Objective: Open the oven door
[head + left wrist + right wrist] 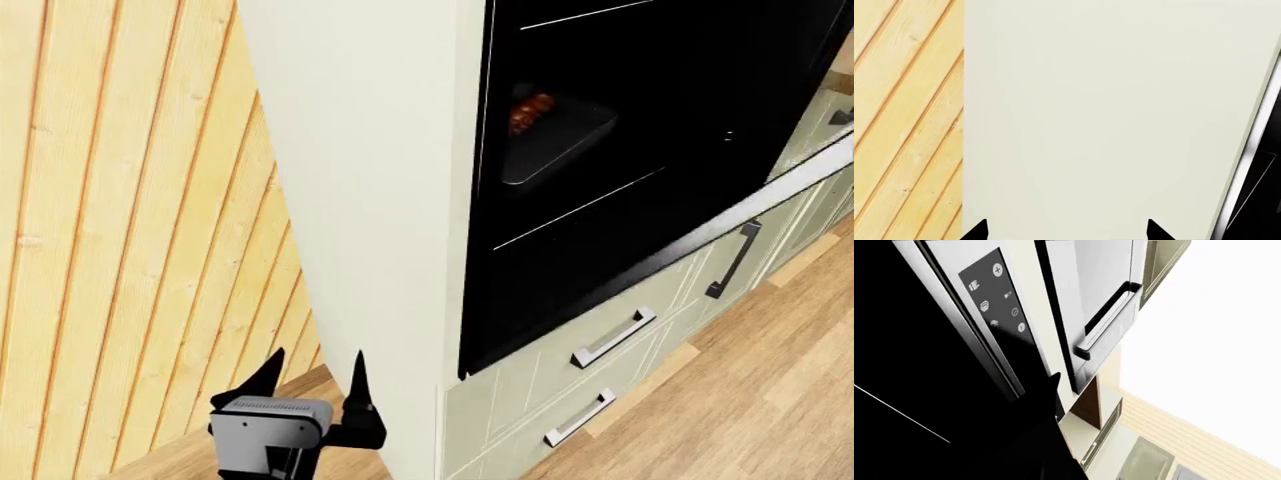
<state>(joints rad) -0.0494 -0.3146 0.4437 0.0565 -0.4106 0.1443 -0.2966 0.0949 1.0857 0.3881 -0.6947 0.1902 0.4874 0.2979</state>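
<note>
The oven [627, 110] sits in a tall cream cabinet; its dark inside shows rack lines and a tray of food [547, 130]. The oven door [721, 232] shows as a black band with a silver edge slanting out in front of the lower cabinets. My left gripper [314, 385] hangs open, low beside the cabinet's cream side panel [1107, 110], and its fingertips [981, 231] hold nothing. In the right wrist view, the oven's black open inside [914, 340] lies beside an icon control strip [995, 295]. The right gripper's dark fingers merge with that black.
A wooden plank wall [120, 230] stands left of the cabinet. Pale green drawers with silver bar handles [614, 338] sit under the oven. A cabinet door with a black handle [731, 260] is to their right. A silver appliance front with a bar handle [1107, 320] lies beyond the control strip.
</note>
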